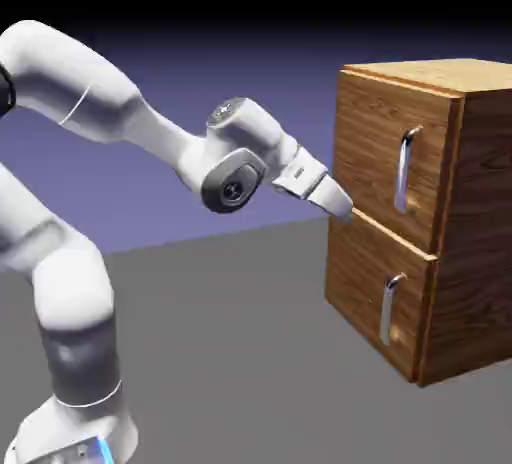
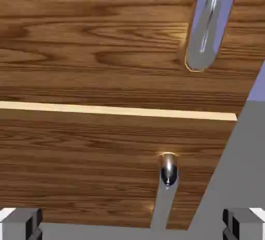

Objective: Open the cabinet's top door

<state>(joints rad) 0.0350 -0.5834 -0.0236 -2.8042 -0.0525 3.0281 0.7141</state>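
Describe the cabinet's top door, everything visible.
The top door is a flat brown wood-grain panel with lighter edges, upright and apparently closed, directly above the lower panel. A shiny silver bar handle runs vertically, nearer the door's right side in the exterior view; in the hand view it reflects blue-violet and grey. The open gripper isn't on the handle; whether its fingertips touch the panel can't be told.

A flat, matte dark-grey floor (image 1: 230, 352) spreads below a plain blue-violet backdrop (image 1: 270, 132), which fades to black along the top of the exterior view, the two meeting along a slanting edge.
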